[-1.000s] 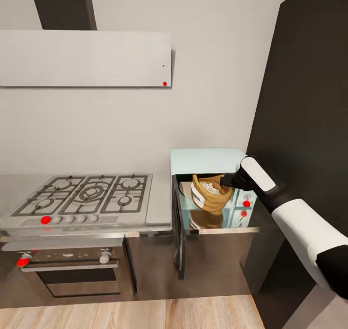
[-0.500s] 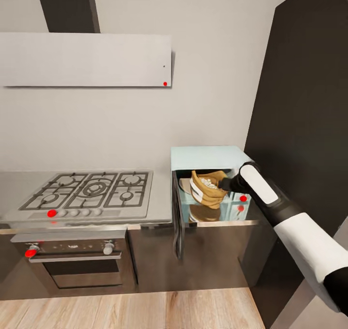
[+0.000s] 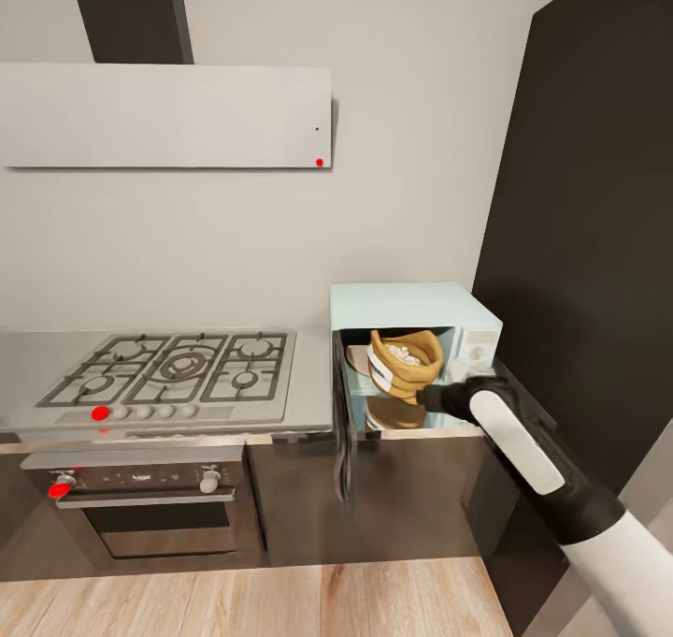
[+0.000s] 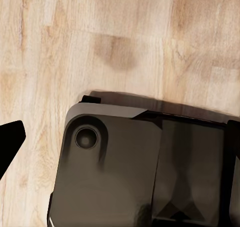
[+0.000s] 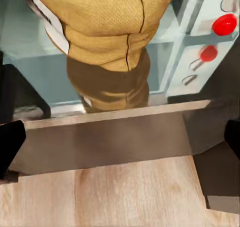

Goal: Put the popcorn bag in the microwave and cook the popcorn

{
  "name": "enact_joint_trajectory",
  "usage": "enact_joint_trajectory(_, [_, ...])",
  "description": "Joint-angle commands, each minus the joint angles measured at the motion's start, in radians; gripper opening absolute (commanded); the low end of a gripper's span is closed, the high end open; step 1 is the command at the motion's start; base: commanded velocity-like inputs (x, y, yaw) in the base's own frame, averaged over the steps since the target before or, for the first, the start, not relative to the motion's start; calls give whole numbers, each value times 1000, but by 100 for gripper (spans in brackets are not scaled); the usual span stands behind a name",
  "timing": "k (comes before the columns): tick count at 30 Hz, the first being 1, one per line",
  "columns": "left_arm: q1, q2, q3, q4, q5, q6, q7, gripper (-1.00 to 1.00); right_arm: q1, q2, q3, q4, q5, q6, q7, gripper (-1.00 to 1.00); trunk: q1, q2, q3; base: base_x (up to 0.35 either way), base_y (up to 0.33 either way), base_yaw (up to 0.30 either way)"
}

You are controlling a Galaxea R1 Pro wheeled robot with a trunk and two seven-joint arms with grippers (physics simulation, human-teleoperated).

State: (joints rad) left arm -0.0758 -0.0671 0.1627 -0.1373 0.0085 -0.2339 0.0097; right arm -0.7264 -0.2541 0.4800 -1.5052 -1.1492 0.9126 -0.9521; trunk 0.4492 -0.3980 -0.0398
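Bag [image 3: 404, 364] sat inside the open microwave [image 3: 411, 306] (popcorn [image 3: 404, 354] on top), right end effector [image 3: 432, 399] just outside, spread, empty.

Gas hob [image 3: 168, 380]: steel, five burners under dark grates, set into the counter at its left end; a row of round knobs along the front edge, one red marker beside them.
Oven [image 3: 145, 506]: steel front with a dark glass door, built in directly below the hob; two knobs, the left one marked red.
Hood [image 3: 164, 115]: flat white panel on the wall above the hob, a red dot at its lower right corner.
Chimney [image 3: 131, 12]: dark, rising from the hood.
Wall [image 3: 402, 151]: plain grey.
Tall cabinet [image 3: 598, 244]: dark, at the counter's right end.
Floor [image 3: 252, 600]: light wood planks, also seen in the left wrist view [image 4: 100, 37].
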Motion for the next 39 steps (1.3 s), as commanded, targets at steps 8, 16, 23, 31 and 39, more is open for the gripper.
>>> enact_joint_trajectory(8, [-1, -1, 3, 0, 1, -4, 1, 100, 113, -54, -5, -67, 365, -226, 415, 100, 1, -2, -2, 0, 0, 0])
enact_joint_trajectory(16, [-1, -1, 2, -1, 1, -4, 1, 100, 164, -54, -2, 16, 448, -407, 464, 100, 1, -2, -2, 0, 0, 0])
enact_joint_trajectory(23, [-1, -2, 1, -1, 1, -4, 1, 100, 169, -49, 76, 177, 530, -606, 467, 100, 1, -2, -2, 0, 0, 0])
enact_joint_trajectory(31, [-1, -2, 1, -1, 1, -4, 1, 100, 166, -23, 112, 362, 641, -860, 588, 100, 1, -2, -2, 0, 0, 0])
enact_joint_trajectory(39, [-1, -2, 1, -1, 1, -4, 1, 100, 85, -6, 111, 629, 644, -1041, 746, 100, 1, -2, -2, 0, 0, 0])
